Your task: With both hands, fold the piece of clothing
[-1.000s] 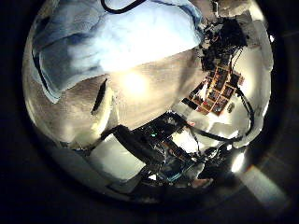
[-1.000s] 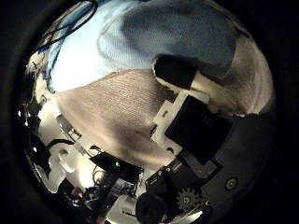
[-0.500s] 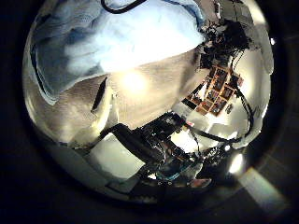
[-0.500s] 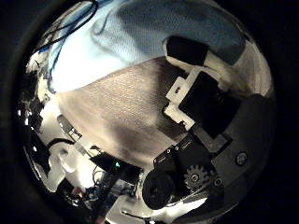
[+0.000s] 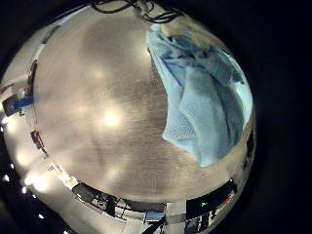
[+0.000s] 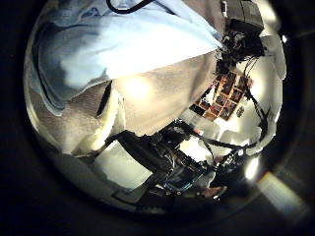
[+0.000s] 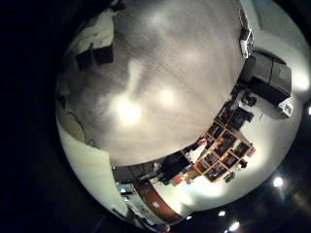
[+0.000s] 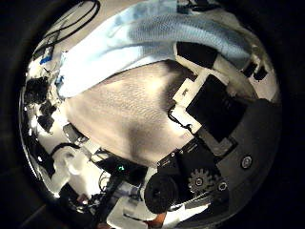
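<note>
A: Where does the garment (image 5: 205,93) lie?
B: Crumpled on the desk (image 5: 97,107), a light blue knit heap; the left little finger side palm view shows it whole, with bare desk beside it.

A: And the right hand (image 8: 210,105)?
B: Its black-and-white fingers (image 8: 195,52) reach out over the desk, one tip at the cloth's edge; whether they grip the cloth cannot be told.

A: The left hand?
B: Only one of its fingers can be made out, so their state cannot be told
</note>
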Tool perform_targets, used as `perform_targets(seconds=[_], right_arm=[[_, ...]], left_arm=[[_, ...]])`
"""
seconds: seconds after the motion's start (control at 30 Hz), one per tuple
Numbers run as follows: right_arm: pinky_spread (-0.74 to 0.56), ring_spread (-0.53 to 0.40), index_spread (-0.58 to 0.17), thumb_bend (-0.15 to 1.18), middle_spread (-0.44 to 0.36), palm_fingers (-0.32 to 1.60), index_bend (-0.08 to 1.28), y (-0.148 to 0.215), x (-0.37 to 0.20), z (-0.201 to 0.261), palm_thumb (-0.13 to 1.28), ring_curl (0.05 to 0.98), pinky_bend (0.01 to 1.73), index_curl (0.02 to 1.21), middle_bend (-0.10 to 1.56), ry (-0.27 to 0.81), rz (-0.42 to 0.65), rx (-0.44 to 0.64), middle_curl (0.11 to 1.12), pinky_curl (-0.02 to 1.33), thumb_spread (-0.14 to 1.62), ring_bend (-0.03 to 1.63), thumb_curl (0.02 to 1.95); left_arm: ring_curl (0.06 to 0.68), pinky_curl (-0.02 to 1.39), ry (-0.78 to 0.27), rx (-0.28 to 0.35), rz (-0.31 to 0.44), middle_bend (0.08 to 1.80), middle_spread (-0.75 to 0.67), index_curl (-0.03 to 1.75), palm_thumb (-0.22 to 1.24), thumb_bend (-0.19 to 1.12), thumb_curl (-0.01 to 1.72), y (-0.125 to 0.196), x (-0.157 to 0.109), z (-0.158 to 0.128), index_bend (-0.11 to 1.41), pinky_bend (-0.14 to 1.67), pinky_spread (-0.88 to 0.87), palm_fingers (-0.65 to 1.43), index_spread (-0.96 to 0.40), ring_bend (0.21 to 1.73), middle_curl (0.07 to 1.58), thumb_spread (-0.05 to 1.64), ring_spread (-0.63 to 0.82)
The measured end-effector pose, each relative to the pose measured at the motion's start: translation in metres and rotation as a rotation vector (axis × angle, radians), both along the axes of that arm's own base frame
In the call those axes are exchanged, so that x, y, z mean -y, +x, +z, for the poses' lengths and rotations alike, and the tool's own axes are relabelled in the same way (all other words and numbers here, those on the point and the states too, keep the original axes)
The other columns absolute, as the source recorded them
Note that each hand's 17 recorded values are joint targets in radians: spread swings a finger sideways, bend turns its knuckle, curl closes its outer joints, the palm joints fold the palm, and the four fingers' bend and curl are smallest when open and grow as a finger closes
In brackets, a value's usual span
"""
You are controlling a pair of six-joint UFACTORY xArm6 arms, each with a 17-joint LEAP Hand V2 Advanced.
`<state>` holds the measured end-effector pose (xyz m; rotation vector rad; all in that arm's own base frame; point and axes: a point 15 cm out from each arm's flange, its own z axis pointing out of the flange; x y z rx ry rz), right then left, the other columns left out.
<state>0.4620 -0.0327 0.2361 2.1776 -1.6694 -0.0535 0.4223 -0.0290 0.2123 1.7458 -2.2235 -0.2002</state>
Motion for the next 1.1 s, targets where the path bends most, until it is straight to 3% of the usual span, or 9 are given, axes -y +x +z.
perform_targets(seconds=[0.33,0.73,0.87,1.1], right_arm=[[-0.24,-0.223,-0.282,-0.01,-0.146,1.08,1.05,0.019,-0.051,0.061,1.02,0.72,1.33,0.86,1.27,0.046,0.116,0.218,0.81,0.68,1.13,1.34,0.7],[-0.24,-0.224,-0.266,-0.01,-0.144,1.09,1.06,-0.012,-0.222,0.082,1.01,0.74,1.3,0.86,1.27,0.093,0.431,0.27,0.82,0.71,1.13,1.33,0.73],[-0.24,-0.224,-0.263,-0.01,-0.143,1.1,1.06,-0.007,-0.276,0.086,1.01,0.744,1.29,0.86,1.27,0.108,0.506,0.293,0.82,0.72,1.12,1.32,0.74],[-0.25,-0.224,-0.26,-0.01,-0.142,1.1,1.06,0.01,-0.342,0.057,1.0,0.75,1.28,0.86,1.26,0.121,0.582,0.28,0.82,0.73,1.12,1.32,0.75]], left_arm=[[0.235,0.41,-0.015,0.083,0.009,0.18,0.16,0.4,0.57,-0.02,0.38,-0.002,-0.008,0.04,0.18,0.32,0.31,0.15,-0.02,0.66,0.31,1.19,0.28],[0.233,0.4,-0.015,0.132,0.154,0.18,0.16,0.4,0.57,-0.02,0.38,-0.015,-0.09,0.074,0.18,0.34,0.31,0.16,-0.02,0.66,0.31,1.19,0.28],[0.233,0.4,-0.004,0.132,0.233,0.18,0.16,0.4,0.57,-0.02,0.38,-0.023,-0.126,0.078,0.19,0.34,0.3,0.16,-0.02,0.66,0.31,1.19,0.28],[0.233,0.39,0.002,0.132,0.299,0.18,0.16,0.4,0.56,-0.02,0.38,-0.039,-0.167,0.081,0.18,0.35,0.3,0.16,-0.02,0.66,0.31,1.19,0.28]])
